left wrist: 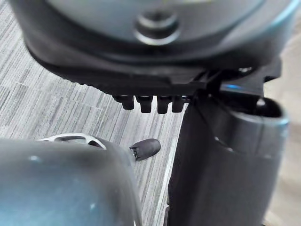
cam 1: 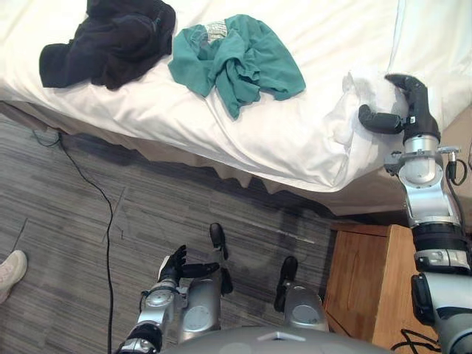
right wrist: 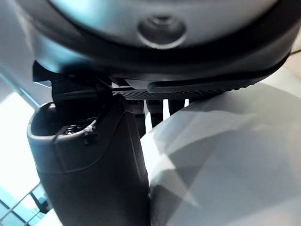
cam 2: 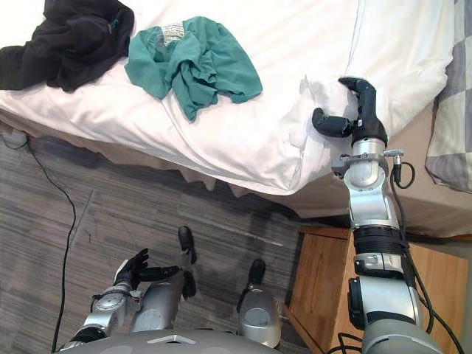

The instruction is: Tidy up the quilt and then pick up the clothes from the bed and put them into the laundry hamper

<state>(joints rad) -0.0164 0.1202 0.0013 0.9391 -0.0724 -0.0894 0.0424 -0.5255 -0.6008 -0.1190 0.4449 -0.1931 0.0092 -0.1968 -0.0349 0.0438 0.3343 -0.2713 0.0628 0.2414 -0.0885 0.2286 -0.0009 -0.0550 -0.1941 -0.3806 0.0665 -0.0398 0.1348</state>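
Observation:
A white quilt (cam 1: 295, 125) covers the bed, and its corner is bunched up at the bed's near right edge. My right hand (cam 1: 411, 99) is at that corner, fingers curled over the bunched cloth and thumb beneath it. In the right wrist view the quilt (right wrist: 235, 165) lies between the thumb (right wrist: 94, 165) and the fingers. A heap of black clothes (cam 1: 110, 40) lies at the bed's far left. Beside it is a crumpled teal garment (cam 1: 236, 59). My left hand (cam 1: 175, 267) hangs low over the floor with relaxed fingers and holds nothing.
A wooden nightstand (cam 1: 369, 280) stands at the lower right, just under my right arm. A grey-patterned pillow (cam 2: 453, 110) lies at the far right of the bed. A person's white shoe (cam 1: 10, 270) rests on the grey carpet at the left edge.

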